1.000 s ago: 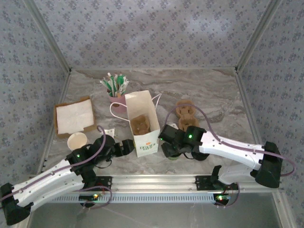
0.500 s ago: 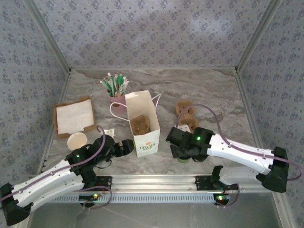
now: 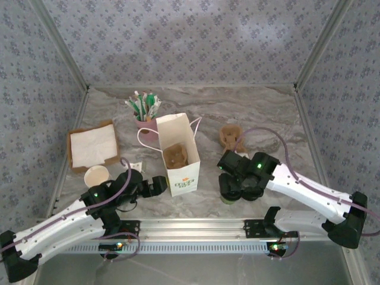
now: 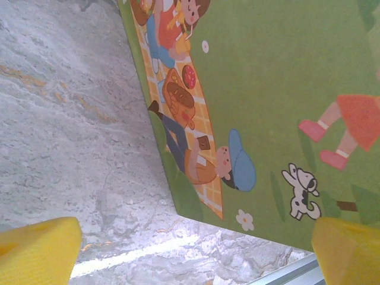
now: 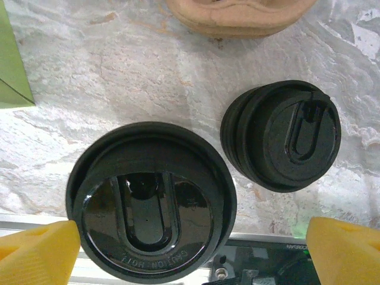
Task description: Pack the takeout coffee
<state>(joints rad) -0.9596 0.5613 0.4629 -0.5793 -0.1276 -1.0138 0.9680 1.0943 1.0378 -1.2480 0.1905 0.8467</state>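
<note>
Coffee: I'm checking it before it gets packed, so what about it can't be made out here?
- Right wrist view: coffee, its own lid hides the cup walls and contents.
- Top view: the right gripper covers most of it.
- Right wrist view: top edge cuts off the carrier.

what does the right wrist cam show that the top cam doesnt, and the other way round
Right wrist view: the takeout coffee from straight above, lettering on its black lid, a stack of black lids beside it, apart, and the right gripper's yellow fingertips spread wide.
Top view: straws in a pink cup, napkins, a lidless cup and the left gripper by the bag.
Both: the bag, the cardboard carrier, the marble table.
</note>
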